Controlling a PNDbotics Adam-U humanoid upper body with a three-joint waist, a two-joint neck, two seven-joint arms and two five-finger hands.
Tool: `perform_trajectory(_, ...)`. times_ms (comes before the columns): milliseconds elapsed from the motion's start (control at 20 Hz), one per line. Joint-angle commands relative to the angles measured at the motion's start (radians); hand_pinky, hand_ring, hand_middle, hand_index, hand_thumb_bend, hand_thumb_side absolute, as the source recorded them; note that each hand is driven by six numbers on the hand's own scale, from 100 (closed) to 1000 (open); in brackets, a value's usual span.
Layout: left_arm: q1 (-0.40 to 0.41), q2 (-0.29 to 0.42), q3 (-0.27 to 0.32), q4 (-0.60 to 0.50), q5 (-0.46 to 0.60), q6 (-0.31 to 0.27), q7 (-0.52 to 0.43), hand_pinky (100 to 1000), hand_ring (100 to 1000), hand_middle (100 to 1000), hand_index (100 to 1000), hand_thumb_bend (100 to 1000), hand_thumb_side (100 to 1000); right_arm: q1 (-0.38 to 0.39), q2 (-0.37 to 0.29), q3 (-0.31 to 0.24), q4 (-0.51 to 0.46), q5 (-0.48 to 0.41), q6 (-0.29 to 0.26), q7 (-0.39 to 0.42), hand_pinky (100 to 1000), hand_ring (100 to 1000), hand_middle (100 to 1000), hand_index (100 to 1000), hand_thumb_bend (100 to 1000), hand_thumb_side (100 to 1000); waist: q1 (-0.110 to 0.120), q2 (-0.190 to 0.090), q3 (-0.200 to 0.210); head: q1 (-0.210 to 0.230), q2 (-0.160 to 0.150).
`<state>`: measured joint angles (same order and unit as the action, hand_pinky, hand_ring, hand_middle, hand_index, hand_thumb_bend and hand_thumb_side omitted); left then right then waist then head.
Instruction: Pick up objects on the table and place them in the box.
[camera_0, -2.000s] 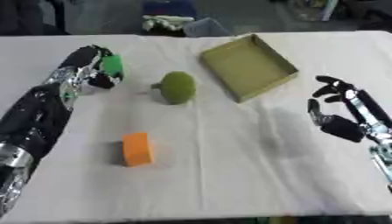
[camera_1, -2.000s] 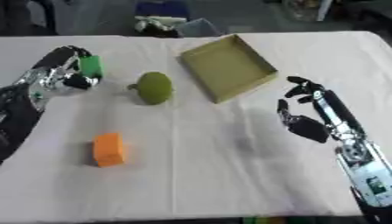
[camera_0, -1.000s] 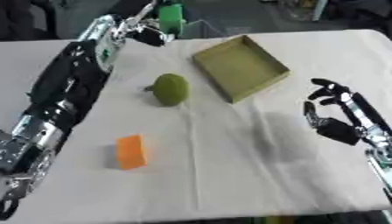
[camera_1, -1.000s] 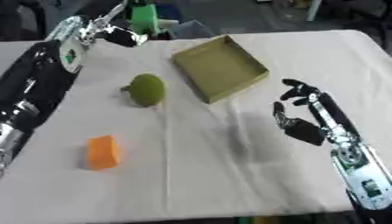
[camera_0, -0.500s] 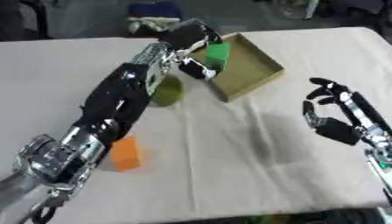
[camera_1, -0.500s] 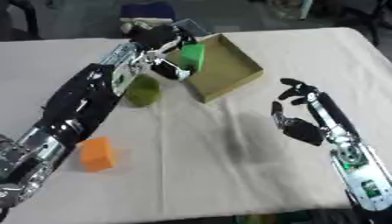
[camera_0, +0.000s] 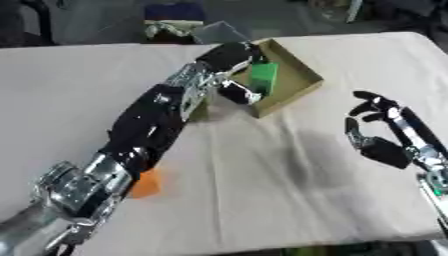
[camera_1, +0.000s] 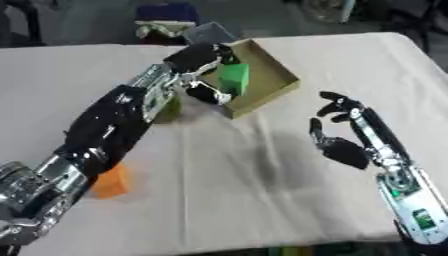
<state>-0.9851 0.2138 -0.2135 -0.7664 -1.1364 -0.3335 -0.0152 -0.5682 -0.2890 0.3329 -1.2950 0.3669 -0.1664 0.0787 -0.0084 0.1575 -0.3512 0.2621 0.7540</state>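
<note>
Over the cardboard box (camera_0: 297, 80), the left hand (camera_0: 229, 57), newly swung across from the table's left, grips a green block (camera_0: 262, 78), ready for release.

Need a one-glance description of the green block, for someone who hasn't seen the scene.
Find the open tan cardboard box near the table's far edge. The green block is over the box's inside, held in the left robot hand. It is the only bright green thing; the orange block lies near the table's front left.

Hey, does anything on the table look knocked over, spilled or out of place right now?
Nothing stands out. The left hand holds a green block over the box, and an orange block sits upright on the table.
</note>
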Motion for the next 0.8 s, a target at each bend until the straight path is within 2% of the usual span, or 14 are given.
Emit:
perform_trajectory(50,-0.015,0.007,0.001,-0.010,-0.019,0.004,0.019,766,793,821,874,435,567,-0.015,-0.009,-0.007,-0.022,-0.010,-0.002,0.000,754,821,646,927,100,446,-0.004,-0.013,-0.003,0.001,-0.013)
perform_trajectory(250,-0.009,0.010,0.006,-0.007,-0.018,0.012,0.032,774,820,870,900,439,563,-0.013,-0.009,-0.008,-0.023,-0.010,-0.002,-0.001,754,821,645,927,100,446,-0.003,-0.014,-0.001,-0.002,-0.014)
perform_trajectory(500,-0.007,0.030,0.013,-0.030,0.015,0.022,0.049,756,796,832,886,404,545,-0.011,-0.009,-0.011,-0.022,-0.009,-0.002,-0.002,754,821,645,927,100,448,-0.005,-0.014,0.005,-0.007,-0.017)
perform_trajectory(650,-0.003,0.072,0.004,-0.102,0.097,0.023,0.031,728,746,768,841,369,535,-0.007,-0.014,-0.016,-0.022,-0.009,-0.001,-0.007,753,821,645,927,100,451,-0.003,-0.014,0.018,-0.022,-0.017)
perform_trajectory(700,-0.001,0.092,-0.003,-0.137,0.135,0.020,0.013,713,707,729,827,359,534,-0.005,-0.017,-0.018,-0.022,-0.009,0.000,-0.009,753,821,645,927,100,451,-0.002,-0.015,0.023,-0.027,-0.015)
perform_trajectory(800,0.012,0.147,-0.025,-0.230,0.226,0.010,-0.044,707,682,705,820,363,544,0.001,-0.020,-0.021,-0.023,-0.008,0.000,-0.013,753,822,644,927,100,454,0.000,-0.017,0.032,-0.039,-0.013)
